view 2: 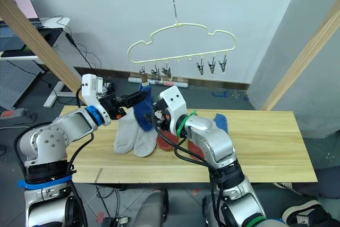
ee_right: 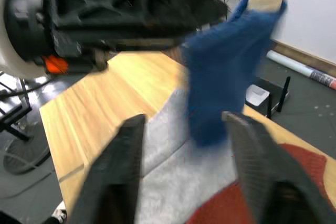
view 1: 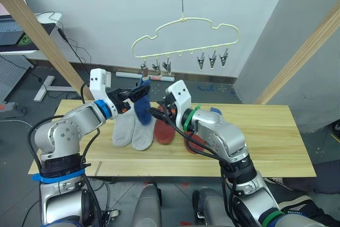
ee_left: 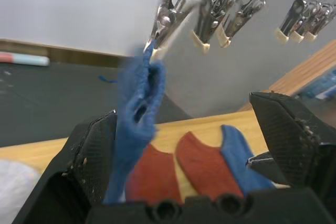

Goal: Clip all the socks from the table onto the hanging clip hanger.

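Socks are your subject: one blue sock (view 1: 142, 106) hangs with its long axis vertical from the leftmost clip (ee_left: 164, 11) of the clip hanger (view 1: 183, 38), its top edge caught in that clip and its toe reaching down toward the worktop (view 1: 265, 136). Your left hand (view 1: 136, 93) sits just beside this sock at its upper part, fingers spread; in the left wrist view the fabric lies against one finger (ee_left: 94, 150) while the other finger (ee_left: 294, 129) stands well clear, so the hand pinches nothing. Your right hand (view 1: 157, 113) is lower, near the sock's toe, fingers likewise spread, with the blue fabric just ahead of the tips in the right wrist view.

The relation that governs your next move: the socks left to clip lie flat below and in front of both hands. Two light grey socks (view 1: 133, 130) lie side by side, directly under the hanging sock and nearest your left hand. Two rust red socks (view 1: 164, 129) lie beside them, partly hidden by your right forearm, and a second blue sock (view 2: 220, 122) lies farthest right, nearest your right arm. All five point their long axes away from you, across the worktop.

The next free clip (view 1: 155, 67) hangs just to the right of the occupied one, above and beyond the grey pair. Judged from this layout, one sock is hung and five remain.
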